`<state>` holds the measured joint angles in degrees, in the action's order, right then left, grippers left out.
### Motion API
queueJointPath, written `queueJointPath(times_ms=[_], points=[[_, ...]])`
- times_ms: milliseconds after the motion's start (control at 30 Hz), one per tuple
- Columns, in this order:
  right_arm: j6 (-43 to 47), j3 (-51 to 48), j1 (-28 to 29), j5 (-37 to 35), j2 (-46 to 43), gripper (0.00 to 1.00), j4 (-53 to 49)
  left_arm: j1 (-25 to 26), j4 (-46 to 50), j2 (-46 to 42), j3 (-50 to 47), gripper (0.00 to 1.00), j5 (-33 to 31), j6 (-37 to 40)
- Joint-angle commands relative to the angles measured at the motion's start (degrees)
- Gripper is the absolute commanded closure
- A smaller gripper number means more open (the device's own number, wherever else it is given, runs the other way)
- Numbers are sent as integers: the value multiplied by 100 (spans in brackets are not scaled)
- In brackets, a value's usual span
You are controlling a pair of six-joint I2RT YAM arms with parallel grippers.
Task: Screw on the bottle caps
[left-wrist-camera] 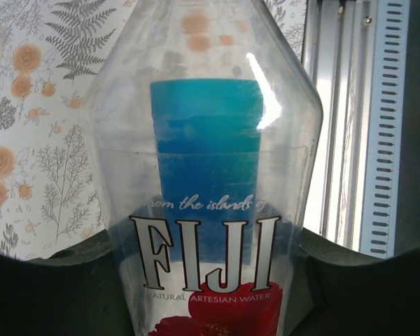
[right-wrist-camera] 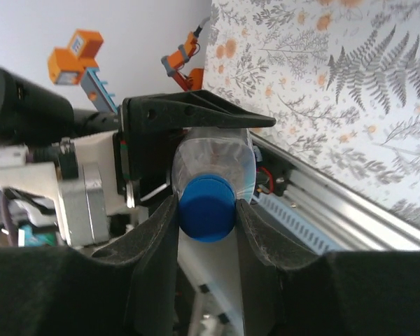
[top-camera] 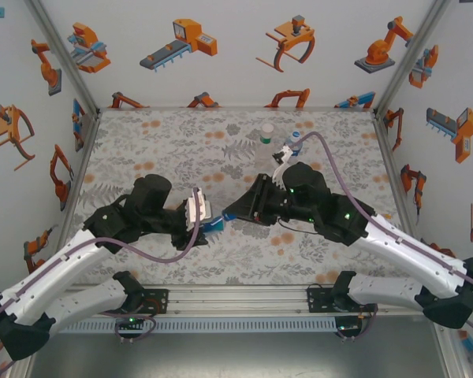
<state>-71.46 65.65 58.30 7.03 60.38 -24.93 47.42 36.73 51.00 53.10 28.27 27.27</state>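
Note:
My left gripper [left-wrist-camera: 206, 283] is shut on a squat clear bottle [left-wrist-camera: 210, 210] with a blue label, holding it sideways over the near middle of the table. A blue cap [right-wrist-camera: 206, 208] sits at that bottle's mouth [right-wrist-camera: 213, 164], and my right gripper [right-wrist-camera: 206, 210] is shut on it, one finger on each side. From above, the left gripper [top-camera: 205, 222] and right gripper [top-camera: 235, 211] meet tip to tip, with the bottle's blue label [top-camera: 214, 227] between them. Far back stand a green-capped clear bottle [top-camera: 266, 132] and a slim blue-label bottle [top-camera: 289, 146].
An aluminium rail [top-camera: 236, 303] runs along the near edge under both arm bases. Walls with robot pictures close in the floral tabletop [top-camera: 158, 150] on three sides. A mauve cable [top-camera: 331, 165] loops from the right arm toward the back.

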Motion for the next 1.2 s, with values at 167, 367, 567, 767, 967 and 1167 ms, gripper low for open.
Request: queueJointPath(times_ms=[167,367,567,767,967,1167], points=[[98,509,43,-174,147,78,-158,48,-580,226,138,100,351,96],[2161,1084,34,64,101,48,-246,48,-395,266,165,100,526,130],[4816,1332,32,165,-175,44,-403,49,-365,101,77,100,695,104],[7739,1574,34,1608,-174,45,-666,48,-261,-88,84,100,785,99],[9750,1850,40,2805,21,46,-1405,48,-174,-249,94,100,859,83],[10065,1798,41,2938,166,46,-1262,48,-17,-254,199,100,966,77]])
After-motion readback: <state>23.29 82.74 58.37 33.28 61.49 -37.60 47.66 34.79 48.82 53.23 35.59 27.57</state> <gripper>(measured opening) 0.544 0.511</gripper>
